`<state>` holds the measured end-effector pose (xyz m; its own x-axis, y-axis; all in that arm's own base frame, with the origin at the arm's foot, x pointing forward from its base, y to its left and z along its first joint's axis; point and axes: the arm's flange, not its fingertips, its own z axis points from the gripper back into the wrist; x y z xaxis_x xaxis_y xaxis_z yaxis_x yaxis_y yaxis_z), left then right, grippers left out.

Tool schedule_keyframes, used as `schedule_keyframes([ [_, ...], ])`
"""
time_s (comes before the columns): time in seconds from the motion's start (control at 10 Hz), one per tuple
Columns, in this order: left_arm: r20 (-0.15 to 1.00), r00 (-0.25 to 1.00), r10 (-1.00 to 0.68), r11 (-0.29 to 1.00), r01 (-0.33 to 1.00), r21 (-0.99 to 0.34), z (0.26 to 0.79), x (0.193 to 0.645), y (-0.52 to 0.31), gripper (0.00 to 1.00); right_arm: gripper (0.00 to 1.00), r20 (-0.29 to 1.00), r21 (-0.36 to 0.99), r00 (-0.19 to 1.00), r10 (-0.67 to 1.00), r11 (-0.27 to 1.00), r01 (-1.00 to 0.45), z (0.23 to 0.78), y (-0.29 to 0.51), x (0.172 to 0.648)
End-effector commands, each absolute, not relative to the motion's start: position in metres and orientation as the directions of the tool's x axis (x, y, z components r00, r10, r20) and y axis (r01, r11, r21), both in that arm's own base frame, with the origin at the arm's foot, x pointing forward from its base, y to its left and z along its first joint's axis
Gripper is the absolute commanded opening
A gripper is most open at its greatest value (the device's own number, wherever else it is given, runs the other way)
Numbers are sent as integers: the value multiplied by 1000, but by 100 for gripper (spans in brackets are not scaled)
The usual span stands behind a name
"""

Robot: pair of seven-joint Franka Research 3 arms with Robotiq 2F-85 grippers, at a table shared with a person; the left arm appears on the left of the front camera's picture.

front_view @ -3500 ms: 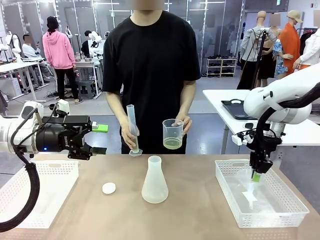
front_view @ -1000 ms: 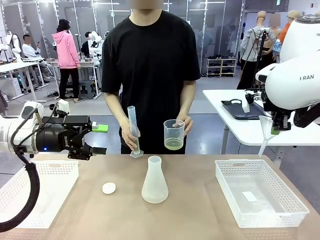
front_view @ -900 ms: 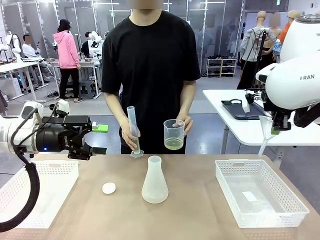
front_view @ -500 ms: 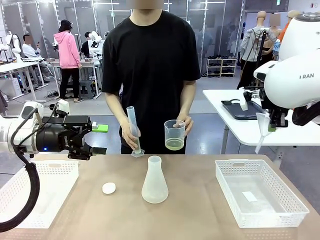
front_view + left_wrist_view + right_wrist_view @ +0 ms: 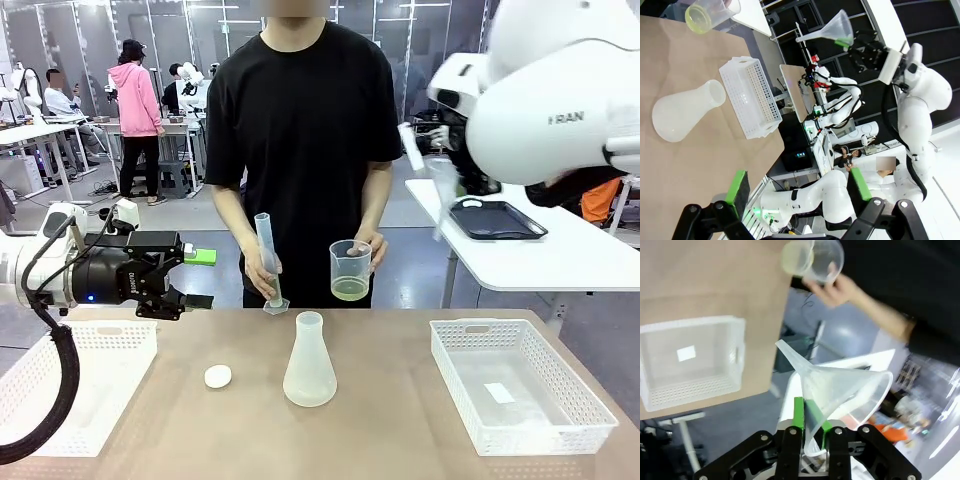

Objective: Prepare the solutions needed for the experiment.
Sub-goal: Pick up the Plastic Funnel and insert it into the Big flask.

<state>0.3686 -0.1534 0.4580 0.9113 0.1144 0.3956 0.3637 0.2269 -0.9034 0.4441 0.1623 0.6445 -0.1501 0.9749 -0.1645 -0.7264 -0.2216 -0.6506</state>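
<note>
- right hand (image 5: 811, 420) — clamped on a clear funnel (image 5: 840, 390), high above the desk (image 5: 400, 420)
- left hand (image 5: 799, 184) — open, empty
- person's cup (image 5: 349, 262) holds yellow-green liquid (image 5: 347, 290)
- flask (image 5: 310, 365) stands on the desk

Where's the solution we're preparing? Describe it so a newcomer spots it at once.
Start at the tan table, where a person in a black T-shirt stands at the far edge. Their hand on picture right holds a clear plastic beaker just above the tabletop. The solution is the shallow pale yellow-green layer in its bottom; the clear graduated cylinder and frosted conical flask nearby show no colour.
</note>
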Motion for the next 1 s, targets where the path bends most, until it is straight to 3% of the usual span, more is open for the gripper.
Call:
schedule_keyframes([
  [0.0,380,916,131,205,350,-914,458,367,-156,100,7,-239,-687,-268,933,-358,-633,649,186,447],
  [0.4,380,916,131,205,350,-914,458,367,-156,100,7,-299,-693,-562,771,-580,-428,641,247,426],
  [0.6,380,916,131,205,350,-914,458,367,-156,100,7,-320,-656,-617,718,-638,-402,633,268,415],
  [0.7,380,916,131,205,350,-914,458,367,-156,100,7,-311,-624,-598,739,-633,-458,631,270,418],
  [0.9,380,916,131,205,350,-914,458,367,-156,100,7,-324,-666,-568,756,-609,-430,634,276,415],
])
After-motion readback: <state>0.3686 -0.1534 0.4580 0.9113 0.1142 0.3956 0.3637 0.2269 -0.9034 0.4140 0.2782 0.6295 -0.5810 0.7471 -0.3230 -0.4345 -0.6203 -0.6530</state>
